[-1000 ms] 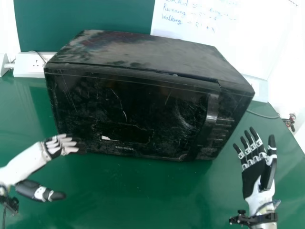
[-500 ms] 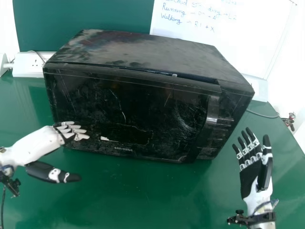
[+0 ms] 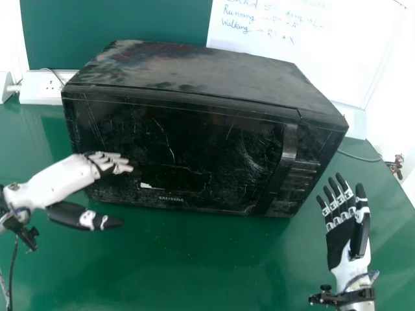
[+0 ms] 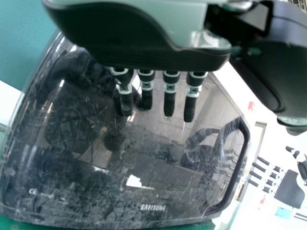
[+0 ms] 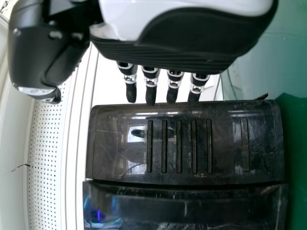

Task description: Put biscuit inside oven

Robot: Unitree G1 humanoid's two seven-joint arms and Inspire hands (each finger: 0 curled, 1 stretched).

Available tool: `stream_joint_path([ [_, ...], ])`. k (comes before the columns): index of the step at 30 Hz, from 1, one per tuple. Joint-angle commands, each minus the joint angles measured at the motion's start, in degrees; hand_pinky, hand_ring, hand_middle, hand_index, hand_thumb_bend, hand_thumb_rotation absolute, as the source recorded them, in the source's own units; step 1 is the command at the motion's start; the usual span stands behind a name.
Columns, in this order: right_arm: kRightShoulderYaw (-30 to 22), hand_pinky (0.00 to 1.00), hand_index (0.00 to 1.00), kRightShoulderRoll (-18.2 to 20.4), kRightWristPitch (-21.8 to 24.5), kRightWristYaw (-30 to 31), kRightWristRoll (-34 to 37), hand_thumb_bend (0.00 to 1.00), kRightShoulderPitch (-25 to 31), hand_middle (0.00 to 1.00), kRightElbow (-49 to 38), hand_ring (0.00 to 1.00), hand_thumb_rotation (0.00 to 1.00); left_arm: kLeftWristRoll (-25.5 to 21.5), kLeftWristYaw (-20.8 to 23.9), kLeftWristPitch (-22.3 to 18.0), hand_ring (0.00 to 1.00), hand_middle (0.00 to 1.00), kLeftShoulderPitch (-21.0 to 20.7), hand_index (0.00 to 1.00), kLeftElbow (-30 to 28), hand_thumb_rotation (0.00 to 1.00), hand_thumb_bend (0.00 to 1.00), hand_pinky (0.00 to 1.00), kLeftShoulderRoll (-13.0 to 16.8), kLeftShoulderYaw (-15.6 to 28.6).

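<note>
My left hand (image 3: 100, 167) is at the 8 o'clock and right hand (image 3: 342, 241) at the 4 o'clock of the oven (image 3: 175, 139), both released; it looks heavy, rigid, slick, so I'd hook its handle (image 3: 289, 148) at 3 o'clock

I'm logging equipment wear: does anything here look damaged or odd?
Yes, the microwave oven door looks worn: scratches mark its glossy front, and low down a jagged-edged dark patch with a white mark suggests torn covering.
</note>
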Motion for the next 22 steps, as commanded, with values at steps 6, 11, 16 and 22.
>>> stream_joint_path([
  [6, -0.28, 1.0, 1.0, -0.45, 0.23, 0.0, 0.06, 0.73, -0.3, 1.0, 0.26, 1.0, 0.84, 1.09, -0.07, 4.84, 1.0, 1.0, -2.38, 1.0, 0.35, 1.0, 0.99, 1.0, 1.55, -1.92],
  [11, -0.24, 1.0, 1.0, -0.5, 0.35, -0.17, -0.15, 0.72, -0.24, 1.0, 0.08, 1.0, 0.84, 1.89, 0.49, 5.86, 1.0, 1.0, -3.18, 1.0, 1.06, 1.0, 1.0, 1.0, 1.8, -2.38],
  [16, -0.38, 1.0, 1.0, -0.53, 0.13, 0.17, -0.02, 0.75, -0.28, 1.0, 0.53, 1.0, 0.89, -0.82, 0.23, 3.97, 1.0, 1.0, -3.23, 1.0, 2.66, 1.0, 1.0, 1.0, 1.29, -2.59],
  [22, -0.17, 0.21, 0.93, -0.54, 0.57, -0.14, -0.27, 0.75, -0.19, 1.0, 0.1, 1.0, 0.81, -10.38, -1.8, 1.76, 1.0, 1.0, 1.55, 1.0, 2.54, 1.0, 1.0, 1.0, -0.33, -2.04],
])
